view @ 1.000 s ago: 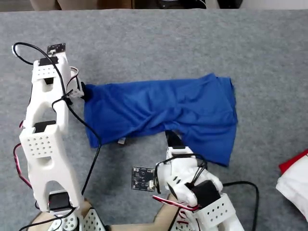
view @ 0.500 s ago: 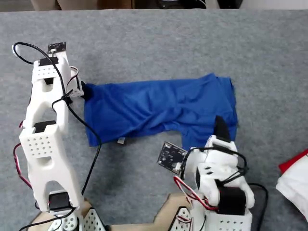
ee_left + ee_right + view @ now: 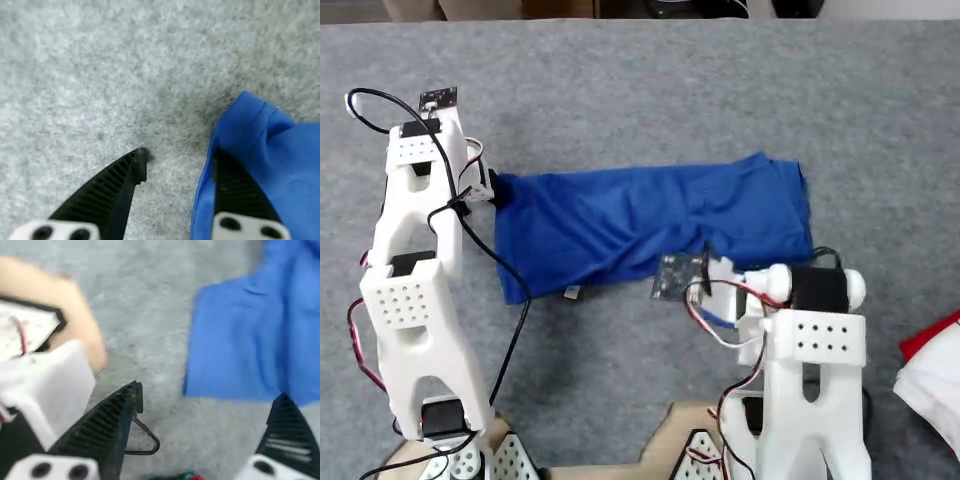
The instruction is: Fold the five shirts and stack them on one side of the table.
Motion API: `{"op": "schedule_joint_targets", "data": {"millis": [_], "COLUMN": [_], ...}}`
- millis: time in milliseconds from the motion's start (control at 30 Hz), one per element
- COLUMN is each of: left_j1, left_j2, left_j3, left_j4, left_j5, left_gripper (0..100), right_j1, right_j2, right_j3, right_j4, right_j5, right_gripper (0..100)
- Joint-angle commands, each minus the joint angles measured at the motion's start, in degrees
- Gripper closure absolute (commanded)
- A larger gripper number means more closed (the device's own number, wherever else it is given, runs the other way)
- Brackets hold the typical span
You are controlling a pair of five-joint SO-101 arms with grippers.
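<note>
Blue shirt (image 3: 650, 225) laid as a long, rumpled band across the middle of the surface (image 3: 620, 80).

At its far-left corner, left end effector (image 3: 180, 157) spread, one side over bare surface, the other against the hem, pinching nothing yet. By the near edge toward the right, right end effector (image 3: 209, 392) wide apart, holding nothing. Likely soft, light and limp: sure to sag, crease and slide on itself. Best taken at a corner or hem, through every layer there, low against the surface.

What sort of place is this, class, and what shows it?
Likely a robotics test bench: white left arm and right arm, grey felt-covered table, blue shirt laid out.
</note>
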State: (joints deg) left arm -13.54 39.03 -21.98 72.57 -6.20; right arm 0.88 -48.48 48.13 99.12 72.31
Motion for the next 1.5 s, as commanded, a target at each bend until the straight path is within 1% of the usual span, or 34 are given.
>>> {"op": "schedule_joint_targets", "data": {"millis": [0,133,200,333,533,633,833,933,1033,1233,1367,1467], "left_j1": [0.35,0.35,0.35,0.35,0.35,0.35,0.35,0.35,0.35,0.35,0.35,0.35], "left_j2": [-0.57,-0.57,-0.57,-0.57,-0.57,-0.57,-0.57,-0.57,-0.57,-0.57,-0.57,-0.57], "left_j3": [0.18,0.26,0.26,0.35,0.35,0.35,0.35,0.35,0.35,0.35,0.35,0.35], "left_j4": [-1.05,-1.05,-0.97,-0.88,-0.79,-0.79,-0.79,-0.79,-0.79,-0.79,-0.79,-0.79], "left_j5": [-0.26,-0.26,-0.26,-0.26,-0.26,-0.26,-0.26,-0.26,-0.26,-0.26,-0.35,-0.35], "left_gripper": [78,78,78,78,78,78,78,78,78,78,78,78], "right_j1": [1.01,3.3,3.82,3.74,3.91,3.91,3.91,3.91,4.26,10.42,11.91,11.56], "right_j2": [-1.63,-4.44,-4.18,-2.33,4.0,6.9,9.19,9.19,9.19,9.36,9.45,9.54], "right_j3": [7.96,18.51,22.02,26.51,27.3,27.3,27.21,27.12,25.45,21.14,15.96,12.18], "right_j4": [-2.11,-12.75,-17.85,-26.9,-33.23,-36.92,-39.03,-39.47,-40.0,-46.51,-45.54,-45.45], "right_j5": [6.68,6.59,6.42,3.78,3.25,2.11,2.11,2.11,2.11,2.11,2.2,2.37], "right_gripper": [60.6,60.6,60.6,60.6,61.3,67.0,82.9,87.8,88.5,88.6,88.9,93.5]}}
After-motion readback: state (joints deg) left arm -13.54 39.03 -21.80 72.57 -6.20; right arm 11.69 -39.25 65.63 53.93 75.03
